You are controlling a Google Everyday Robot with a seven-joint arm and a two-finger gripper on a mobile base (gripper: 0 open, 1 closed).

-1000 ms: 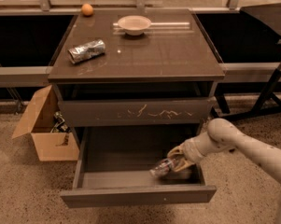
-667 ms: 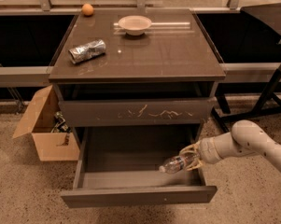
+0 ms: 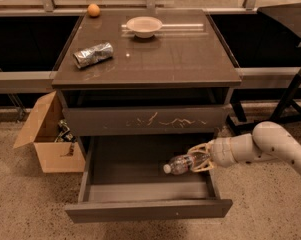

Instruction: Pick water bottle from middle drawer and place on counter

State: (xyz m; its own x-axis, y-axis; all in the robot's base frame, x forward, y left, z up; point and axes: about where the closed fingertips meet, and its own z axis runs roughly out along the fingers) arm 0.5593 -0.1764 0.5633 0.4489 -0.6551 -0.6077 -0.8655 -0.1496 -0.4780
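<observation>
The water bottle is a clear ribbed bottle with a white cap, lying sideways with the cap to the left. My gripper is shut on the water bottle's right end and holds it above the right side of the open middle drawer. My white arm reaches in from the right. The counter is the dark brown glossy top of the cabinet, well above the bottle.
On the counter lie a crumpled foil packet, a white bowl and an orange ball. A scratched drawer front is shut above the open drawer. An open cardboard box stands left of the cabinet. A dark stand is at right.
My gripper has lifted the water bottle. The arm has risen.
</observation>
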